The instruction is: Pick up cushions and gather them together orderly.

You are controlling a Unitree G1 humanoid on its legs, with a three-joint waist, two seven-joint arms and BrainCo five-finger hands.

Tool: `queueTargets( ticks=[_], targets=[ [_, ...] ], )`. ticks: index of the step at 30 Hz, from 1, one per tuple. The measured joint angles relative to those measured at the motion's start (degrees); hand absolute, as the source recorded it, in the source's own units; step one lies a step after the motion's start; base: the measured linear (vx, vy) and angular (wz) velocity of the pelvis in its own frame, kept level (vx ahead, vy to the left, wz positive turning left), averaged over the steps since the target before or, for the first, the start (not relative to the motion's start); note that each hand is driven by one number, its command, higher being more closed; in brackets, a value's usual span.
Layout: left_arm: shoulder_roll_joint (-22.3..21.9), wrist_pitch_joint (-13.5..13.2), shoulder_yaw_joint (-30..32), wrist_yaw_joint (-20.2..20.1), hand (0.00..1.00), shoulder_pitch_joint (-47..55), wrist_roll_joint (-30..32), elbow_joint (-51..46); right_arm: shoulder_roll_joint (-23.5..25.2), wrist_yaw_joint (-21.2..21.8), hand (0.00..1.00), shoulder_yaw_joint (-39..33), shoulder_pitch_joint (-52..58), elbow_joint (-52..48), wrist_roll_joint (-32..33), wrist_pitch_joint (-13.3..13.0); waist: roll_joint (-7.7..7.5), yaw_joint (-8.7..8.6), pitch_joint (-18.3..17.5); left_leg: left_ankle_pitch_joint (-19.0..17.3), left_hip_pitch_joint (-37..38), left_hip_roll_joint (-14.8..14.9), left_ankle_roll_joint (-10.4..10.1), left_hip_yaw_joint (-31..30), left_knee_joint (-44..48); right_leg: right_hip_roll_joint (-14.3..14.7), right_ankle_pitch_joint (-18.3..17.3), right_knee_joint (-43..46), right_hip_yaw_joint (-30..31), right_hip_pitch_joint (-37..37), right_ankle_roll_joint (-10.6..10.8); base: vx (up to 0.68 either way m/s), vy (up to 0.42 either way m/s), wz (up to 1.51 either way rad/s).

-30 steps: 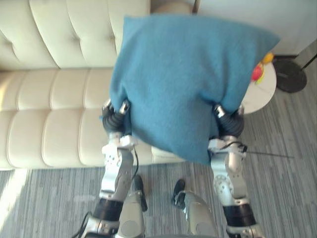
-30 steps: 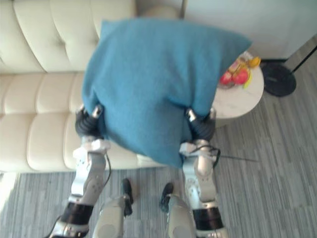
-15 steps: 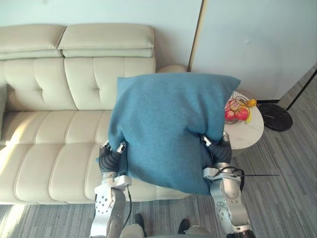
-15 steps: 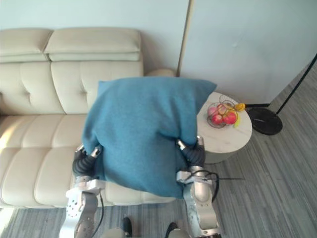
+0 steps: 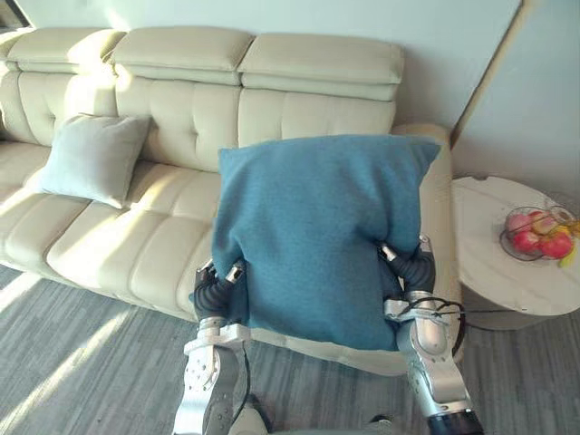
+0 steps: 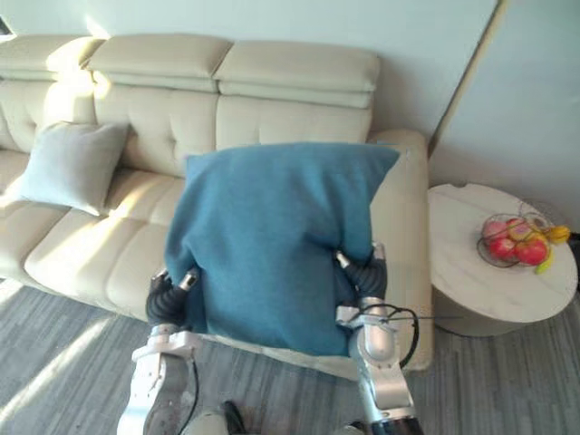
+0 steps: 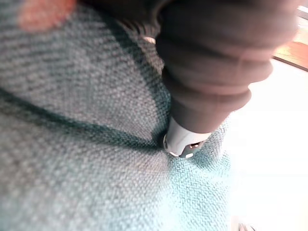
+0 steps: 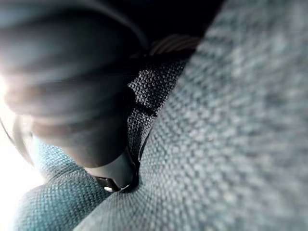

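Left hand and right hand, pressed against opposite lower sides of blue cushion; both closed on the fabric, dark covers half sunk in fabric. Blue cushion upright in the air between both, in front of right end of cream sofa. Farther left, grey cushion leaning on sofa backrest. To the right, round white table bearing wire bowl of fruit.
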Motion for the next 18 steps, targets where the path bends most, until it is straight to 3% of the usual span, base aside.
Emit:
queueTargets(
  ticks=[2,3,4,5,6,7,8,10,11,12,13,18],
  targets=[
    [0.45,0.01,0.03,-0.22,1.00,-1.11,-0.54,1.98,0.21,0.30,1.00,-0.23,-0.17,0.12,0.00,0.67,-0.45,0.66,0.25,-2.42,-1.35,-0.87,1.45,0.05,3.20,-2.78,0.21,4.70,2.43,-2.22,0.24,0.10,0.490,0.23],
    [1.31,0.12,0.14,-0.22,1.00,-1.23,-0.69,3.98,1.18,0.95,1.00,-0.22,-0.53,1.59,0.01,1.10,-0.73,0.84,0.47,-3.73,-0.94,-1.94,3.04,0.17,4.20,-5.36,-0.66,11.66,5.57,-5.40,-5.36,0.14,0.555,0.21],
    [2.36,0.42,0.27,-0.22,1.00,-0.92,-0.70,4.92,1.95,1.43,1.00,-0.20,-0.53,3.30,0.08,1.62,-0.72,0.56,0.61,-4.39,0.35,-2.65,4.12,-0.21,3.24,-4.06,-5.20,18.64,13.10,-8.54,-9.11,0.12,0.456,0.23],
    [2.68,0.49,0.33,-0.22,1.00,-0.79,-0.69,4.98,2.20,1.66,1.00,-0.20,-0.50,3.71,0.10,1.80,-0.72,0.47,0.64,-4.44,0.83,-2.81,4.21,-0.42,2.73,-2.77,-6.57,20.25,15.85,-9.46,-8.40,0.15,0.303,0.37],
    [3.64,0.68,0.55,-0.28,1.00,-0.17,-0.68,5.01,2.82,2.43,1.00,-0.20,0.05,4.15,0.81,2.24,-0.91,0.25,0.82,-4.09,3.95,-4.06,4.31,-1.02,-0.91,4.81,-11.66,24.24,25.32,-11.91,-4.53,0.10,0.155,0.27],
    [3.70,0.73,0.55,-0.34,1.00,0.00,-0.67,5.01,2.88,2.62,1.00,-0.18,0.11,4.14,1.39,2.24,-1.04,0.21,0.89,-3.89,4.95,-4.56,4.20,-0.98,-2.02,6.19,-12.48,24.54,26.24,-12.16,-4.12,0.17,0.210,0.27],
    [3.69,0.75,0.54,-0.85,1.00,0.60,-0.67,5.00,3.12,3.07,1.00,-0.19,0.12,4.11,1.45,2.17,-1.69,-0.02,0.65,-3.20,7.76,-6.63,4.15,-0.34,-5.23,9.69,-13.95,23.79,26.94,-13.01,-4.23,0.10,0.063,0.05],
    [3.67,0.65,0.54,-1.51,1.00,0.53,-0.65,4.94,2.46,3.85,1.00,-0.19,-0.32,4.07,2.10,1.40,-2.11,-0.06,0.47,-2.75,10.65,-9.09,4.15,0.81,-9.39,13.33,-14.29,19.46,23.82,-15.00,-5.88,0.14,0.045,-0.11],
    [3.67,0.63,0.54,-1.57,1.00,0.49,-0.65,4.90,2.30,3.96,1.00,-0.19,-0.53,4.07,2.36,1.33,-1.97,-0.15,0.55,-2.75,10.92,-9.27,4.14,0.92,-9.74,14.02,-13.96,18.12,22.97,-15.27,-6.32,0.17,0.012,-0.10],
    [3.47,0.70,0.51,-2.09,1.00,0.46,-0.62,4.89,1.42,4.16,1.00,-0.19,-0.87,4.07,2.64,1.26,-1.13,-0.88,0.55,-2.69,11.26,-9.40,4.02,0.62,-10.67,15.85,-10.96,14.03,21.08,-15.84,-9.42,0.17,0.006,0.07],
    [3.43,0.85,0.35,-2.61,1.00,0.49,-0.59,4.88,0.76,4.17,1.00,-0.20,-0.84,4.09,3.68,1.25,-0.73,-1.75,0.36,-2.42,11.22,-9.54,3.56,-0.41,-10.63,16.46,-9.05,11.79,20.20,-14.92,-10.82,0.22,0.008,0.06],
    [2.94,1.53,-1.44,-2.85,1.00,0.58,-0.54,4.88,-0.54,4.18,1.00,-0.53,1.05,2.87,4.59,1.26,-0.58,-2.37,0.39,-1.87,12.21,-9.00,2.65,-4.17,-7.09,16.87,-9.41,9.19,19.30,-9.77,-10.77,0.22,-0.015,0.09]
  ],
)
